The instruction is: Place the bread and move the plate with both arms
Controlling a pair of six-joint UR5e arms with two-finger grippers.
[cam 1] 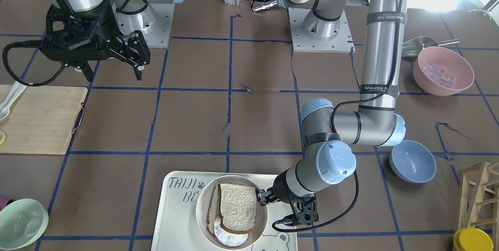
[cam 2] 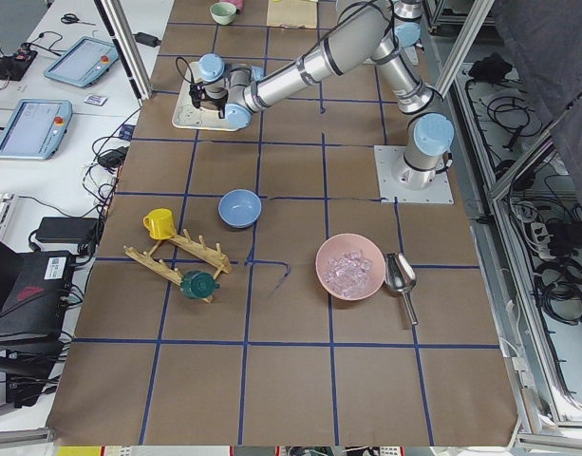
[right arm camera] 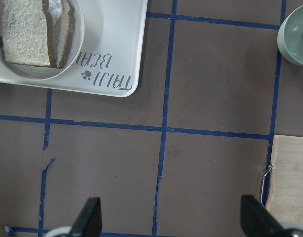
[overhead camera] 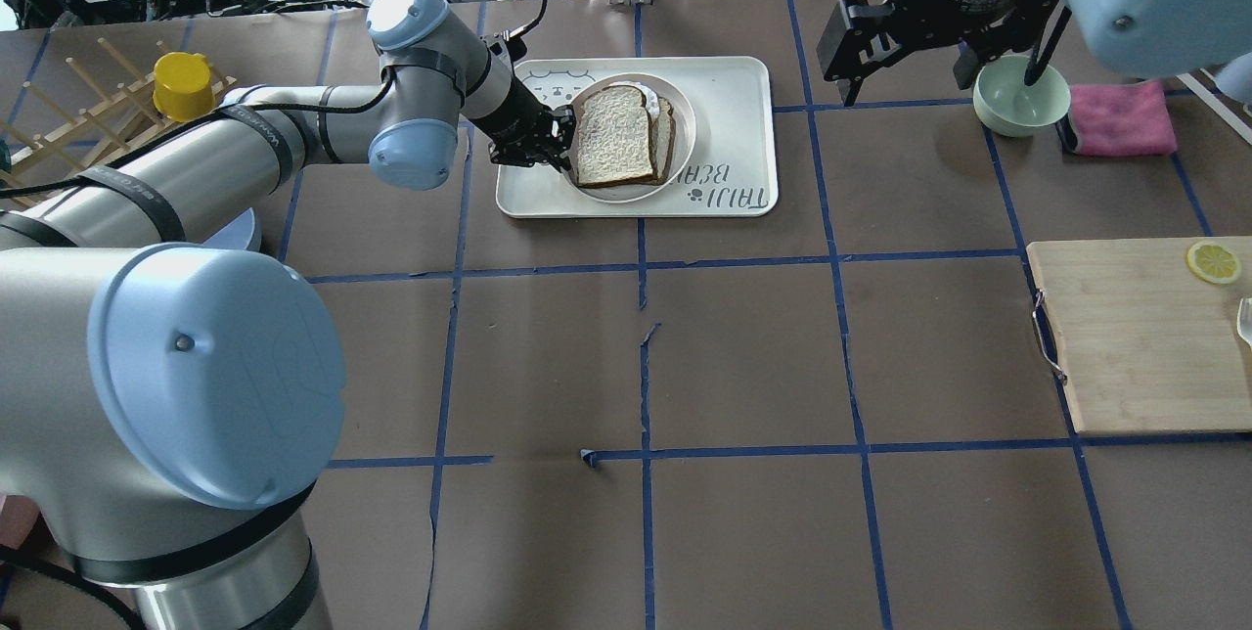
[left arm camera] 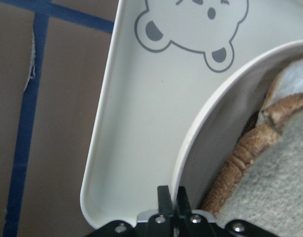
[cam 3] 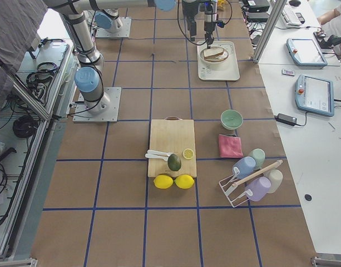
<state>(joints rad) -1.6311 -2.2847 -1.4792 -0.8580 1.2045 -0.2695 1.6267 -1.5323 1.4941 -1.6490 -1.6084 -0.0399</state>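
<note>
1. Bread point(cam 1: 238, 204), the pale greyish-white square slice with a dark brown crust, lay on top inside the round cream-white plate point(cam 1: 201, 204). The plate sat in the rectangular white "TAIJI BEAR" tray point(cam 1: 175, 220) at the table's far edge, about midway along it.
2. With the bread in the plate, I judged the placing done and the step in hand to be moving the plate.
3. My left gripper point(cam 1: 260, 197) was pinched shut on the plate's rim, on the side toward the table's left end. In the wrist view the rim ran between its two fingers.
4. My right gripper point(cam 1: 113, 73) hung high over the table's right half with its fingers spread wide. It held nothing and was well apart from the plate.
5. The next move, as I judged it, called for my left gripper to open and let go of the rim. A lift by one rim might tip the slices.
6. Counted: two slices in the plate, the grey one over a tanner one, with something white beneath that I could not identify. One plate, one tray, two arms.
</note>
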